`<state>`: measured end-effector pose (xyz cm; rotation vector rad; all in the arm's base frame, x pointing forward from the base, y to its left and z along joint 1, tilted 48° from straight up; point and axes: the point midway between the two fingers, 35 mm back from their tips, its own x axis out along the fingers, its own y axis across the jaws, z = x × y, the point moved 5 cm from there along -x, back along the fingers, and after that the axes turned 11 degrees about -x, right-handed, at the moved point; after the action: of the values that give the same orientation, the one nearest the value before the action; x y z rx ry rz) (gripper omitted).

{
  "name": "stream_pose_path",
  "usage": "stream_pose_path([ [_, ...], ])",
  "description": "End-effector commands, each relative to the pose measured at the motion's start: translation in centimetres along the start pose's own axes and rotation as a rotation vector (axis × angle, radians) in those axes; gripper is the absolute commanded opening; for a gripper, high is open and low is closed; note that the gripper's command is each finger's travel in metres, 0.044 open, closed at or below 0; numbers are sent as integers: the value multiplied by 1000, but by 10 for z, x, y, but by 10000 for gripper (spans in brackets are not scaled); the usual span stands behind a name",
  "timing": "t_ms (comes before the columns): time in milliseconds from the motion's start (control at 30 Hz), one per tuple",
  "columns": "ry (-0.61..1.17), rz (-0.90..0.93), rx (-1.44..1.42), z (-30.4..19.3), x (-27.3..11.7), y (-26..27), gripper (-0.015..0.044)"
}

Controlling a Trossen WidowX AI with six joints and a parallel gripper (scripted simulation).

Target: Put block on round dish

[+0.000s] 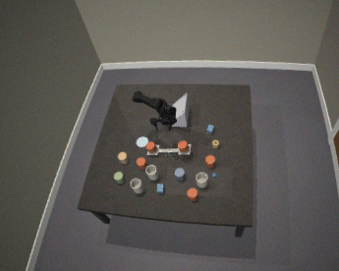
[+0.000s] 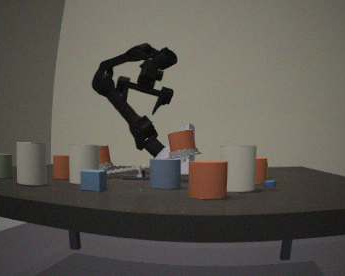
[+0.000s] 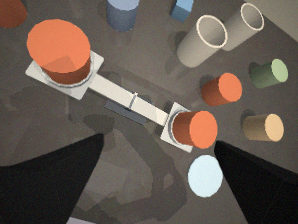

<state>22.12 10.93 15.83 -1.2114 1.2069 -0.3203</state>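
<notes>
The balance (image 1: 162,150) (image 2: 123,170) (image 3: 112,91) is tilted: its left end is low and its right end high in the exterior view. An orange cup (image 1: 150,146) (image 2: 104,154) (image 3: 197,129) stands on the low end, near the pale round dish (image 1: 141,141) (image 3: 205,176). The other orange cup (image 1: 183,145) (image 2: 182,141) (image 3: 60,47) stands on the raised end. The block is not visible under either cup. The dish is bare. My gripper (image 1: 163,130) (image 2: 139,107) (image 3: 159,142) is open and empty, high above the table, behind the balance.
Several loose cups stand in front of the balance, among them a white cup (image 1: 151,172) (image 3: 202,42), a blue cup (image 1: 180,174) (image 2: 165,174) and an orange cup (image 1: 141,163) (image 3: 222,89) near the low end. A pale wedge-shaped object (image 1: 182,114) stands behind the balance.
</notes>
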Motion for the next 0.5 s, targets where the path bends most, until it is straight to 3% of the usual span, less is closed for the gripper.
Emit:
stream_pose_path([
  [0, 54, 38, -128, 3, 11, -12, 440],
  [467, 176, 202, -553, 6, 53, -55, 440],
])
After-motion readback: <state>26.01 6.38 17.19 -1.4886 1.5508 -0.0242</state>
